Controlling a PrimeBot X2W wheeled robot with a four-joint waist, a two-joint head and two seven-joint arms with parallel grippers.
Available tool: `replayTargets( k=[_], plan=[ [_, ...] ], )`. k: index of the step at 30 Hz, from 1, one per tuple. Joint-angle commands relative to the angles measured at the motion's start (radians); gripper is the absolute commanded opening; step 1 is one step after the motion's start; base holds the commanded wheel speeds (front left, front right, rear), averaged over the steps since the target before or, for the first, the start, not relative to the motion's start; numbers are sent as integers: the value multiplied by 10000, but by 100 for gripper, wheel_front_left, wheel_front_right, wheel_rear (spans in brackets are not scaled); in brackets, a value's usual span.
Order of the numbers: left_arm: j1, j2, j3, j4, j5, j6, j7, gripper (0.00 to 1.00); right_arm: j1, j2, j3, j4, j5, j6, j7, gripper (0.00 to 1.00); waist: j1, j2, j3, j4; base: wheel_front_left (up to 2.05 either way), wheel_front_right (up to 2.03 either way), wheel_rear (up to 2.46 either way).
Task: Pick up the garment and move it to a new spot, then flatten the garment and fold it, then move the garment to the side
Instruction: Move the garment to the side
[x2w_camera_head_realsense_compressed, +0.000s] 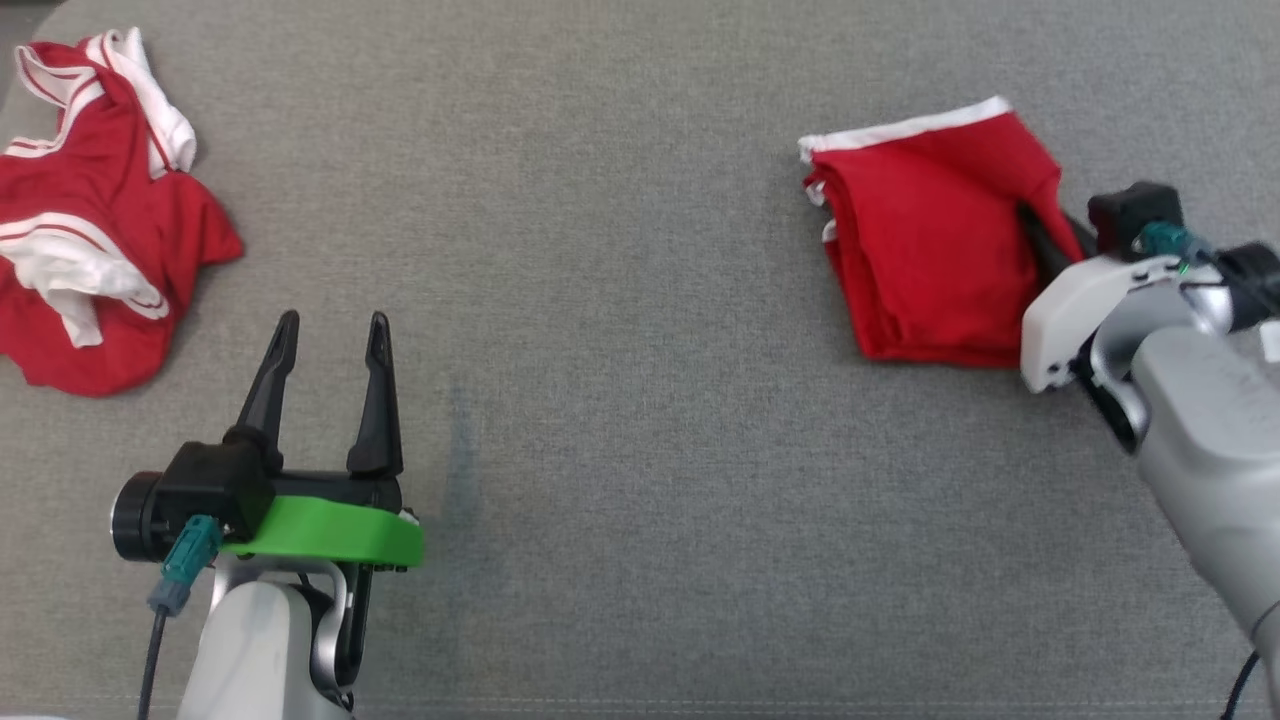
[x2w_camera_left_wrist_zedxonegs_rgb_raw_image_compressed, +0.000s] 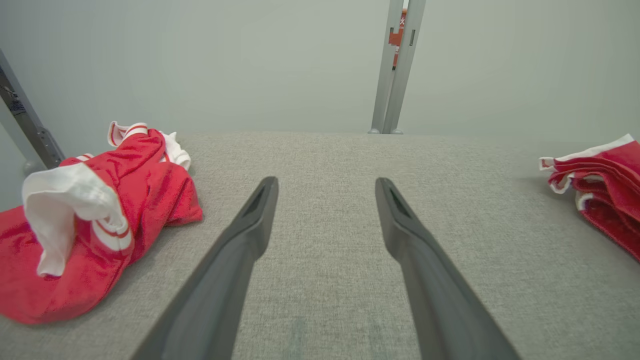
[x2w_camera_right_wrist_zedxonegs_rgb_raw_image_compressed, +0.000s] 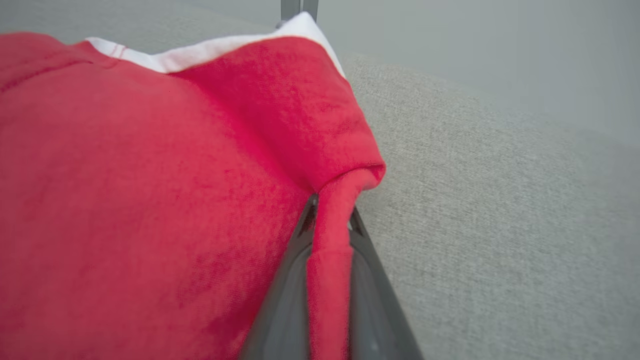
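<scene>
**Right gripper pinched on folded garment, right side of table**

Folded garment (x2w_camera_head_realsense_compressed: 930, 260): red, with a white band along its far edge. It lies on the grey cloth-covered table (x2w_camera_head_realsense_compressed: 640, 480), right of centre.

Right gripper (x2w_camera_right_wrist_zedxonegs_rgb_raw_image_compressed: 330, 220): at the garment's right edge. The jaws are closed almost together on a ridge of red cloth, which stands up between the two fingers in the right wrist view. The rest of the garment rests on the table.

Left gripper (x2w_camera_head_realsense_compressed: 333, 325): lower left, over bare table, fingers pointing away from the robot. The jaws are wide apart and hold nothing.

Crumpled garment (x2w_camera_head_realsense_compressed: 90, 220): red with white stripes, in a heap at the table's far left. It is well apart from the folded garment, and near the left gripper without touching it.
</scene>
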Motion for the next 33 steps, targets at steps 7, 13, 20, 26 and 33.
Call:
replayTargets(
  k=[7, 13, 20, 26, 33],
  plan=[
    [-966, 184, 141, -623, 327, 3, -11, 100, -1669, -1937, 1118, -744, 603, -20, 617, 0, 0, 0, 2312, -1454, 0, 0, 0],
    [-1236, 493, 197, -1098, 566, 43, -13, 100, -2595, -3399, 1485, -1057, 1193, -20, 833, 0, 0, 0, 3011, -2237, 0, 0, 0],
    [-1053, 780, 280, -1751, 634, 111, 52, 100, -3436, -4491, 1819, -1235, 1690, -18, 1228, 0, 0, 0, 3298, -2583, 0, 0, 0],
    [-852, 946, 342, -2274, 603, 196, 255, 100, -4252, -4780, 2120, -1196, 1726, -18, 1466, 0, 0, 0, 3418, -2607, 0, 0, 0],
    [-868, 941, 207, -2382, 574, 238, 357, 100, -4909, -4671, 2212, -455, 1621, -18, 1333, 100, 0, 0, 3426, -2435, 0, 0, 0]
  ],
)
